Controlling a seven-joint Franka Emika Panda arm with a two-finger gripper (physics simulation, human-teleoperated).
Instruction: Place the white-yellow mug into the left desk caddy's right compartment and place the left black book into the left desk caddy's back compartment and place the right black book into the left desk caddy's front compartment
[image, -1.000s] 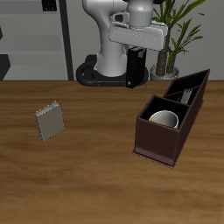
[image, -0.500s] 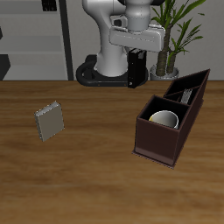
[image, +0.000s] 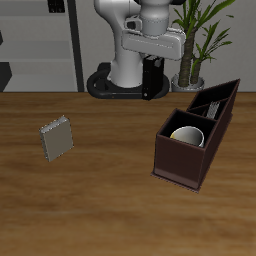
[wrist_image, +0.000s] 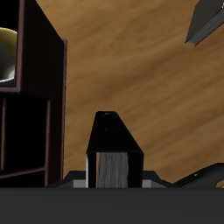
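Black book (wrist_image: 114, 153): clamped upright between the fingers (image: 152, 80), spine edge toward the wrist camera, its long axis running away from the fingers toward the table (image: 100, 190). Held high at the table's back, well apart from the caddy.

Desk caddy (image: 185, 170): dark brown, lying toward the table's front from the fingers. The mug (image: 187, 136) sits in its large square section; something light grey stands in a narrow slot farther back, which slot cannot be told.

Grey notebook (image: 57, 139): upright on the table, well apart.

Writing, brands: none readable.
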